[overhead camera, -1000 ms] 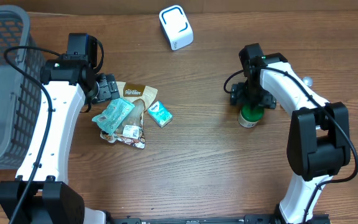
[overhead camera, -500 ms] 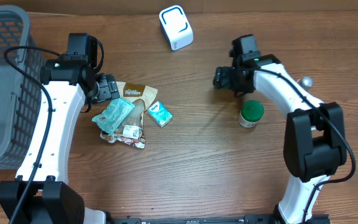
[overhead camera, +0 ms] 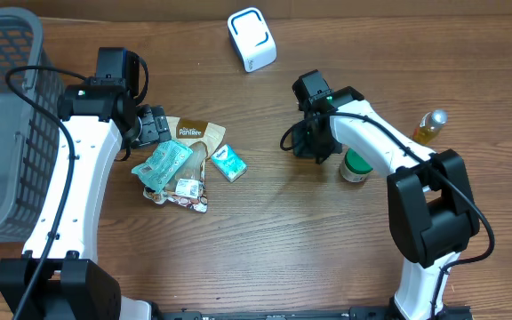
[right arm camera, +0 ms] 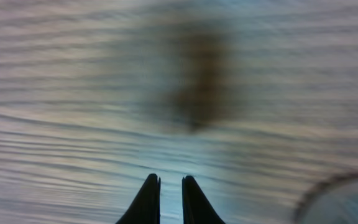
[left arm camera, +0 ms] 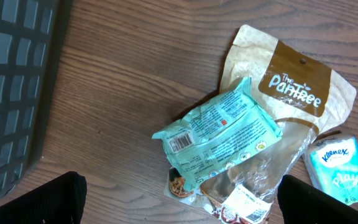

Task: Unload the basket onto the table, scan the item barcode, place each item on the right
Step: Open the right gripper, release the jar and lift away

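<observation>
Wood counter (overhead camera: 265, 240) | left end effector (left arm camera: 180, 196) open above snack pile (left arm camera: 229, 137) | right end effector (right arm camera: 170, 186) closed, empty, near green jar (overhead camera: 359, 165)

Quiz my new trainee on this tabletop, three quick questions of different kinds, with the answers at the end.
1. True or false: the right gripper is holding the green-lidded jar.
2. What lies on top of the brown Pantree pouch? A) the white device B) the teal packet C) the bottle
3. Fill in: seen from its wrist camera, the left gripper hangs over the packets with its jaws ___.

Key: 1 false, its jaws are shut on nothing and the jar stands beside the arm; 2 B; 3 open.
</observation>
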`<action>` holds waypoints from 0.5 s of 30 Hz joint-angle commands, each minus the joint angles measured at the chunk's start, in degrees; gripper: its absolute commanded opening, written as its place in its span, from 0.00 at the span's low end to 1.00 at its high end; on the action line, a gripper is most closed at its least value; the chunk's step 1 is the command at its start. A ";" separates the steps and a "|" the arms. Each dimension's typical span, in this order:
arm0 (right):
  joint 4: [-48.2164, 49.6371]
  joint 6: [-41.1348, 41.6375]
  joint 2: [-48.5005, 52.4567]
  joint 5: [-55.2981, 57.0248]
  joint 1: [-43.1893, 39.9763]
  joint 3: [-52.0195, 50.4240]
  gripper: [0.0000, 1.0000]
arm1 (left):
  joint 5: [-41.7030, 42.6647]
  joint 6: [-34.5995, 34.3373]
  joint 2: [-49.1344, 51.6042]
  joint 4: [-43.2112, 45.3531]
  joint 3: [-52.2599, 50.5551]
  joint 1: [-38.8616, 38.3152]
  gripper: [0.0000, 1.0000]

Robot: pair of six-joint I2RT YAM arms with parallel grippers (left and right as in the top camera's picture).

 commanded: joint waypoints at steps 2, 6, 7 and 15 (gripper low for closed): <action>-4.85 1.22 -0.68 6.60 -2.69 0.17 0.09 | -0.15 -0.59 0.20 -0.02 0.50 -0.20 0.99; -9.57 1.22 -0.68 9.22 -6.40 0.17 0.10 | -0.15 -0.57 0.20 -0.02 0.50 -0.20 1.00; -10.51 1.22 -0.68 10.14 -7.37 0.17 0.10 | -0.15 -0.59 0.20 -0.02 0.50 -0.20 1.00; -17.18 1.18 -0.68 11.72 -19.10 0.17 0.11 | -0.15 -0.57 0.20 -0.02 0.50 -0.20 1.00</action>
